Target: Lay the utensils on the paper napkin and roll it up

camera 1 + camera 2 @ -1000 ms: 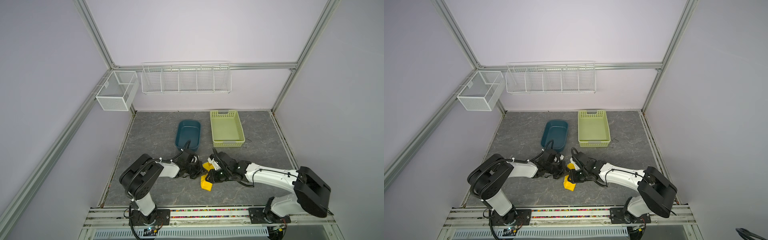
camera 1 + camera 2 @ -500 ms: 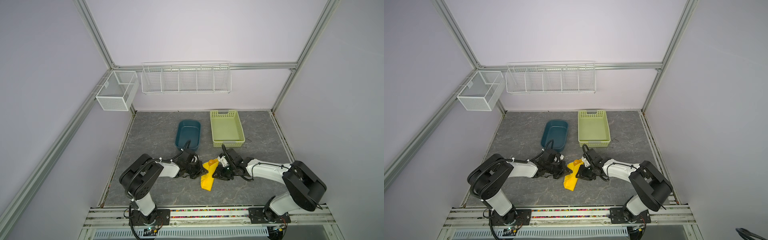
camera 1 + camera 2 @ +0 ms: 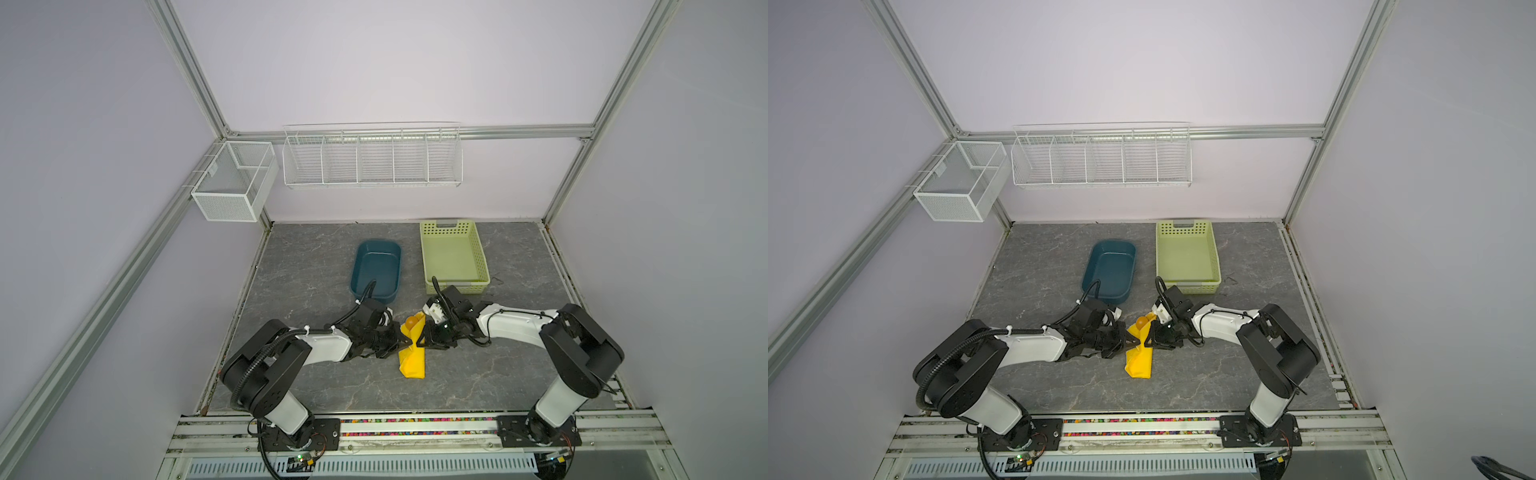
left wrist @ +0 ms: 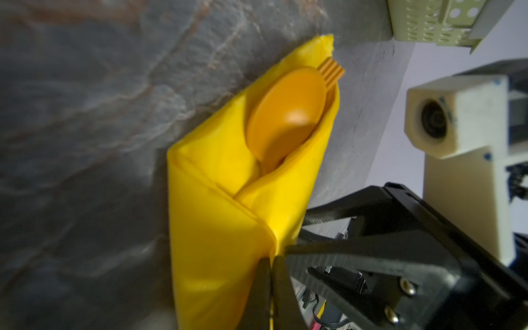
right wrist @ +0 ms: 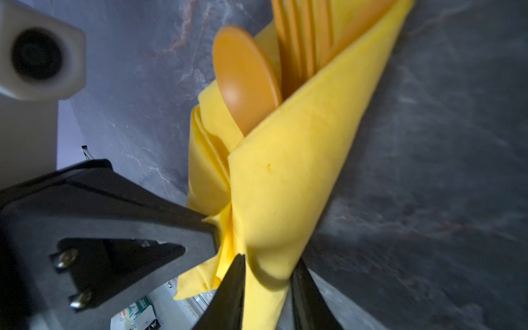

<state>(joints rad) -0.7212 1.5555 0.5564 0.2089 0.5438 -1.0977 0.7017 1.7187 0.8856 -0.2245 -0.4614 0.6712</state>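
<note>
The paper napkin (image 3: pixel 412 361) (image 3: pixel 1139 362) lies wrapped in a cone around the utensils, between my two grippers. An orange spoon bowl (image 3: pixel 411 321) (image 4: pixel 285 114) (image 5: pixel 243 77) and fork tines (image 4: pixel 331 71) (image 5: pixel 303 37) stick out of its far end. The knife shows beside the tines. My left gripper (image 3: pixel 409 344) (image 4: pixel 271 260) is shut on a folded edge of the napkin at the roll's middle. From the opposite side my right gripper (image 3: pixel 422 343) (image 5: pixel 268 263) holds the narrow rolled part, one finger pressing each side.
A dark blue tub (image 3: pixel 358 266) stands just behind the left arm, and a pale green perforated basket (image 3: pixel 482 257) just behind the right arm. White wire racks (image 3: pixel 372 158) hang on the back wall. Bare grey table lies in front of the napkin.
The right gripper drew back to the right off the napkin, then came in again and closed around the rolled part. The left gripper stayed shut in place.
</note>
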